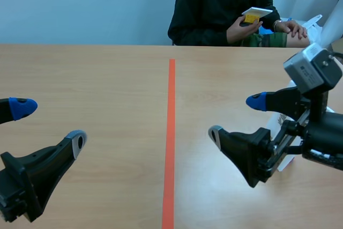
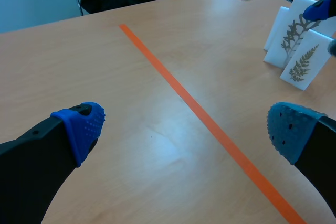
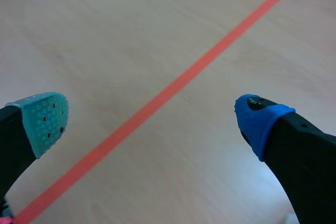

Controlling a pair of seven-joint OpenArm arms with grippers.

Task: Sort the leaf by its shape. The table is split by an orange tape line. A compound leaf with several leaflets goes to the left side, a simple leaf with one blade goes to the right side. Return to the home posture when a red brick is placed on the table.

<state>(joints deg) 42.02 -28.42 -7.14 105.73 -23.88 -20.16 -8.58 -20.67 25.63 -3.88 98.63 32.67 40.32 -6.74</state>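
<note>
Both pairs spread wide, nothing held. Left fingers [image 1: 75, 143] at lower left of the scene frame, right fingers [image 1: 216, 134] right of centre, both low over the bench [image 1: 107, 79]. Tape line [image 1: 171, 132] runs up the middle.

Leaf cards [image 2: 302, 66]: white, standing in a tight cluster on the right half, just beside my right arm, which mostly hides them in the scene frame. The two leaves I can read look feathery with many leaflets. My judgement: compound, so left side. Person at upper right holds another card [image 1: 256, 12]. No red brick seen.

Risks:
- The cards stand so close that pinching one may topple its neighbours.
- A thin card edge could slip off the pads.
- The carry crosses the line, so my arms could clash if both reach in.
</note>
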